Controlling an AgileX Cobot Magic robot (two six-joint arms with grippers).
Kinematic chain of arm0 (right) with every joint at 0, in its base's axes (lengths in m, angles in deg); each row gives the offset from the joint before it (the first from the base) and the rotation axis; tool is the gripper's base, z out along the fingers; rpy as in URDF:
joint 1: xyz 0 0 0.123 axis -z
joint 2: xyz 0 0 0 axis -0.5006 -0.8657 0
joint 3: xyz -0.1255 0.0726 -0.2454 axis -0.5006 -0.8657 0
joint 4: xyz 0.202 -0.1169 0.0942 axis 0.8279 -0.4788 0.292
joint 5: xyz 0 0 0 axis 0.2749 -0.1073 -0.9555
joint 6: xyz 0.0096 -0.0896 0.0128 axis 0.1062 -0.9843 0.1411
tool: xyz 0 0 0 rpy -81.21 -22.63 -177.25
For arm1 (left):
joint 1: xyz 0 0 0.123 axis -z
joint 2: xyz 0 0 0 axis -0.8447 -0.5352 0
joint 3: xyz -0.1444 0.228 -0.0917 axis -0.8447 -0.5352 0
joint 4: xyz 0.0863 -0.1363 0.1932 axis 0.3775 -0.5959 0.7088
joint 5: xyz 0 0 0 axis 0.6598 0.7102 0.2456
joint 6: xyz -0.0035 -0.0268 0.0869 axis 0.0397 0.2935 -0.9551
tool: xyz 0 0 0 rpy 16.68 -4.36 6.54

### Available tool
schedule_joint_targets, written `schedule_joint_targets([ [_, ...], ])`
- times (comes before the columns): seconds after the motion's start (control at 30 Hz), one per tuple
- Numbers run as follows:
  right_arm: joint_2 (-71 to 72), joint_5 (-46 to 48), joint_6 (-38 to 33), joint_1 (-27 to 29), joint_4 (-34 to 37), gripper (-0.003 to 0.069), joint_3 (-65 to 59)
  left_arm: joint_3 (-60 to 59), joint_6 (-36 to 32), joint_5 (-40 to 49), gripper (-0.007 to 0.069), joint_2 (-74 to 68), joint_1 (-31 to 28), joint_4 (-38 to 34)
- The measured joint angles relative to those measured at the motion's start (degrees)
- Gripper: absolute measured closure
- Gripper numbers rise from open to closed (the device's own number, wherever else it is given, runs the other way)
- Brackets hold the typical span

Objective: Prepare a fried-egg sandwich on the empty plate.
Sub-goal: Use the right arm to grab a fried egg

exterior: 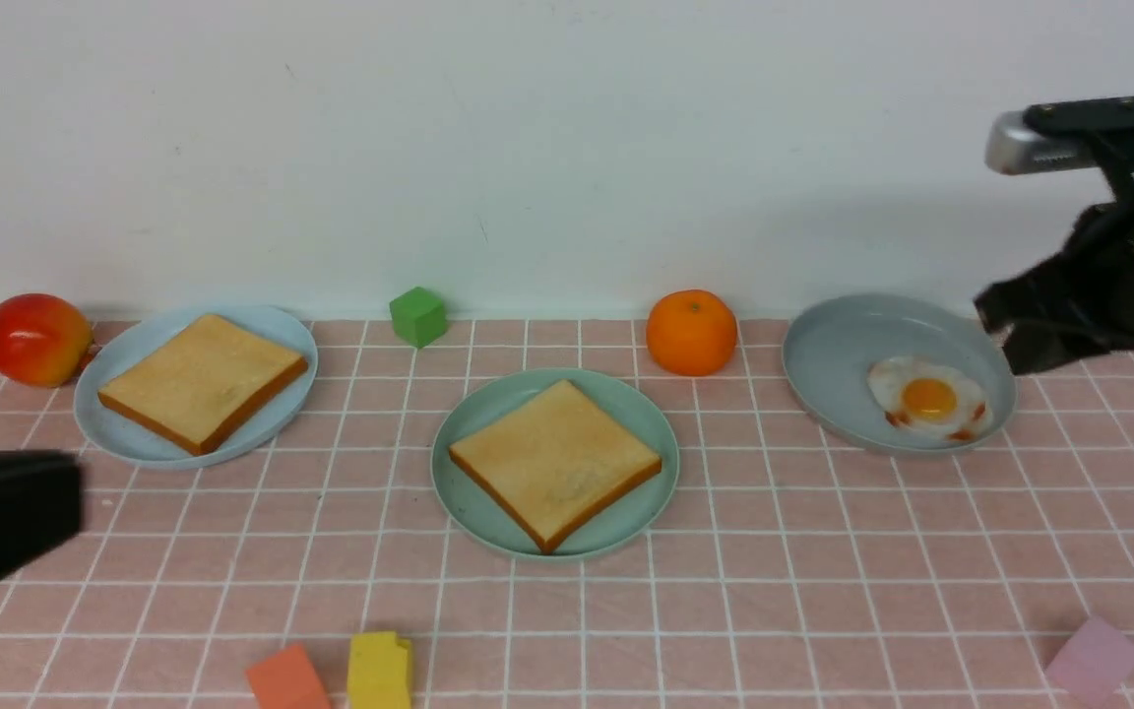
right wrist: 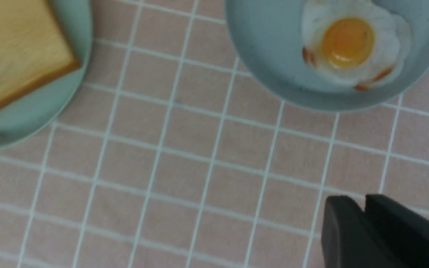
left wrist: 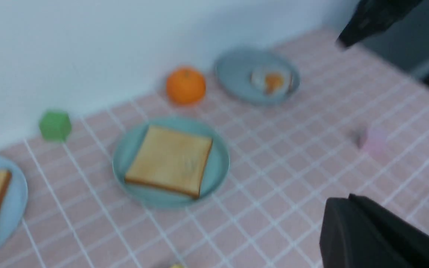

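The mint-green plate (exterior: 473, 507) sits mid-table with one toast slice (exterior: 555, 461) lying flat on it. A second toast slice (exterior: 203, 379) rests on the light blue plate (exterior: 277, 330) at the left. The fried egg (exterior: 929, 399) lies in the grey-blue plate (exterior: 838, 359) at the right. My right gripper (exterior: 995, 330) hovers at that plate's far right rim. In the right wrist view the right gripper (right wrist: 363, 201) shows a narrow gap between its tips and holds nothing. My left gripper (exterior: 75, 492) is at the left edge, below the light blue plate. It is shut and empty in the left wrist view (left wrist: 343, 203).
A red-yellow fruit (exterior: 35, 338), a green cube (exterior: 418, 316) and an orange (exterior: 691, 332) line the back by the white wall. An orange block (exterior: 286, 679), a yellow block (exterior: 379, 670) and a pink block (exterior: 1094, 658) lie near the front edge.
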Motion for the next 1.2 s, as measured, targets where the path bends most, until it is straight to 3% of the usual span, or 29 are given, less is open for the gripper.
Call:
schedule_joint_targets([
  [0.3,-18.8,1.9,-1.1,4.0,-1.1,0.0438,15.0,-0.7,0.0,-1.9,0.0638,2.4,0.0,-0.1],
  [0.43,-27.3,4.1,-8.2,5.0,-0.8,0.0367,25.2,-0.7,0.0,-2.0,0.0638,1.8,0.0,-0.2],
  [0.63,-38.5,10.1,-19.3,7.1,4.2,0.0342,40.1,-0.7,0.0,-2.2,0.0638,1.7,0.0,-0.2],
  [0.73,-42.6,11.6,-21.7,7.8,5.9,0.0319,45.9,-0.7,0.0,-2.2,0.0638,1.7,0.0,-0.2],
  [0.83,-47.2,12.5,-22.9,8.4,6.9,0.0246,52.5,-0.7,0.0,-2.3,0.0638,1.7,0.0,-0.2],
  [1.0,-51.0,11.4,-25.7,8.5,8.7,0.0155,55.9,-0.7,-0.1,-2.3,0.0638,1.6,0.0,-0.2],
  [1.2,-52.9,10.3,-28.8,8.5,12.4,0.0149,56.3,-0.7,-0.1,-2.3,0.0638,0.5,0.0,-0.2],
])
